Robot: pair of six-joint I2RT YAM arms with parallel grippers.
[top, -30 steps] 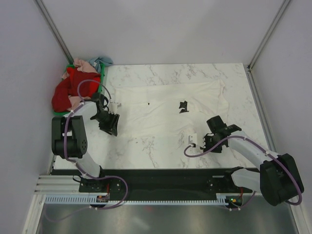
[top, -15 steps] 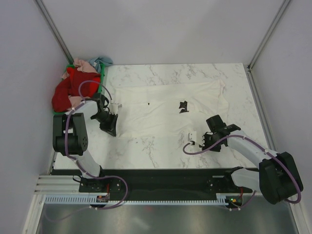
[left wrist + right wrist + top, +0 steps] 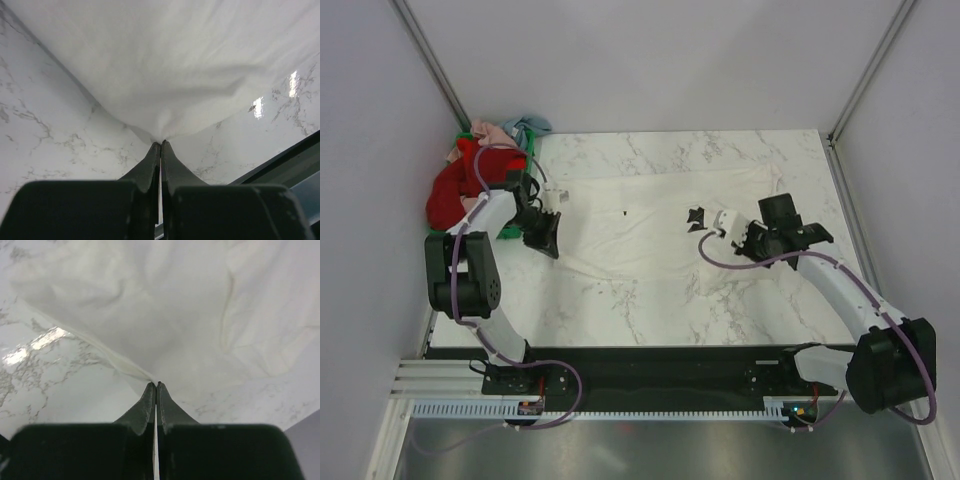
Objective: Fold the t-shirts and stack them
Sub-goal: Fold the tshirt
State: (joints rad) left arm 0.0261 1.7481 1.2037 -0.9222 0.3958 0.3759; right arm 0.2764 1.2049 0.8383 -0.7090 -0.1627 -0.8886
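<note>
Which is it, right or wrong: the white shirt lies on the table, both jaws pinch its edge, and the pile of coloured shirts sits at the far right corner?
Wrong in one respect: the pile of coloured shirts sits at the far left corner, as the top view shows. The rest holds.

White marble-patterned table [image 3: 650, 310], green plastic crate [image 3: 531, 160] at the table's far-left corner, black base strip [image 3: 660, 368] along the table's near edge, white slotted cable duct [image 3: 650, 409] just nearer than that strip, pale grey walls [image 3: 650, 60] enclosing the table's other three sides.
</note>
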